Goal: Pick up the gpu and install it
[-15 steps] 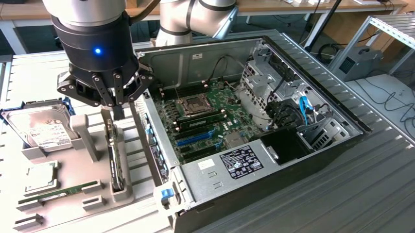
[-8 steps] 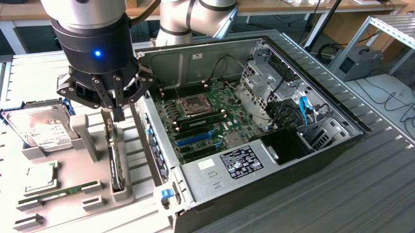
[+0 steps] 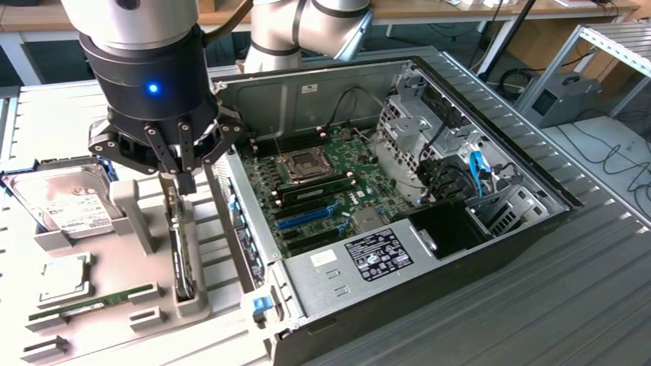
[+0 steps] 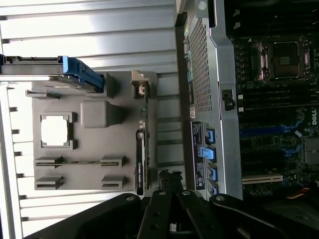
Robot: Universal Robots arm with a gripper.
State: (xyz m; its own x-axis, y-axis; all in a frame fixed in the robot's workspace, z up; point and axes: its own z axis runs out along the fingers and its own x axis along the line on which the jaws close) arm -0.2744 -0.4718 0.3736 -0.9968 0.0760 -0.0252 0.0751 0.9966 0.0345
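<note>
The gpu (image 3: pixel 181 255) is a slim dark card standing on edge in a slot of the grey holder (image 3: pixel 124 263), just outside the open computer case (image 3: pixel 407 255). My gripper (image 3: pixel 181 181) hangs right over the card's far end with its fingers pressed together, shut on nothing that I can make out. Seen from the wrist, the gpu (image 4: pixel 140 154) runs edge-on along the holder (image 4: pixel 94 144), and the gripper (image 4: pixel 167 175) sits slightly to the case side of it. Blue expansion slots (image 3: pixel 305 216) lie on the motherboard (image 3: pixel 325 171) inside the case.
The holder also carries a silver hard drive (image 3: pixel 61 202) in a blue frame, a square processor (image 3: pixel 63 278) and a thin green memory stick (image 3: pixel 91 303). The case's side wall (image 4: pixel 209 99) rises close beside the gpu slot. Cables and drive cages fill the case's far side.
</note>
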